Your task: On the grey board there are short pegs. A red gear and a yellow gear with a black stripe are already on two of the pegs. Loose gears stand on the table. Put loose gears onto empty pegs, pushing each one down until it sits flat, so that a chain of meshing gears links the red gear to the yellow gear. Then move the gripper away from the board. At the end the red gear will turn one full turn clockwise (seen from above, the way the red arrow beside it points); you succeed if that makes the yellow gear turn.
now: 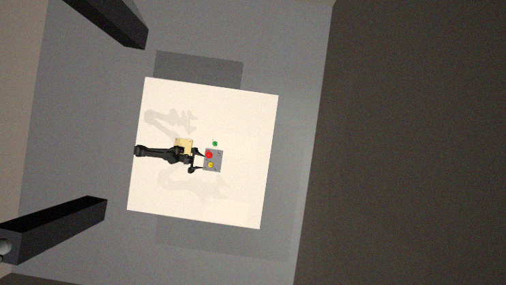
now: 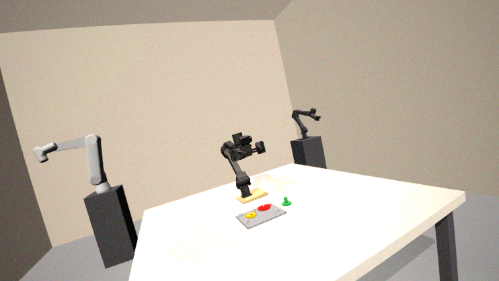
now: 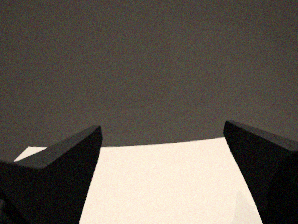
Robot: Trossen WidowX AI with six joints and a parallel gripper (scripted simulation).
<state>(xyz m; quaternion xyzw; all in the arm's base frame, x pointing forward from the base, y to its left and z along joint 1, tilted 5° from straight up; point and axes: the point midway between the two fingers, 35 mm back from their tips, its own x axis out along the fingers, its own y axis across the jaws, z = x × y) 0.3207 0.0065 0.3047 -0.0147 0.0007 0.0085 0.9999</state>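
Your gripper (image 1: 203,161) (image 2: 248,153) (image 3: 165,129) is wide open, holding nothing. The green gear (image 1: 215,143) (image 2: 286,202) stands inside the bench's (image 1: 241,198) (image 2: 314,226) (image 3: 150,185) edges, beside the grey board (image 1: 216,161) (image 2: 263,218).

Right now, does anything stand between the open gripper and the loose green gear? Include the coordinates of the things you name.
Nothing visible does: the gripper (image 1: 204,161) (image 3: 165,129) hangs above the table, and the green gear (image 1: 215,143) (image 2: 286,202) stands beside the board (image 1: 217,161) (image 2: 265,218).

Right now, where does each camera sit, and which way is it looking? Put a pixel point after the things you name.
Top: high above, looking down on the table (image 1: 241,198) (image 2: 349,237); the arm (image 1: 155,152) (image 2: 234,165) shows.
Exterior: off beyond the board (image 1: 215,159) (image 2: 261,219), facing the arm's front.
Wrist: on the arm, looking out past its open fingers over the table's edge.
Top and exterior share the board and green gear (image 1: 215,143) (image 2: 286,202).
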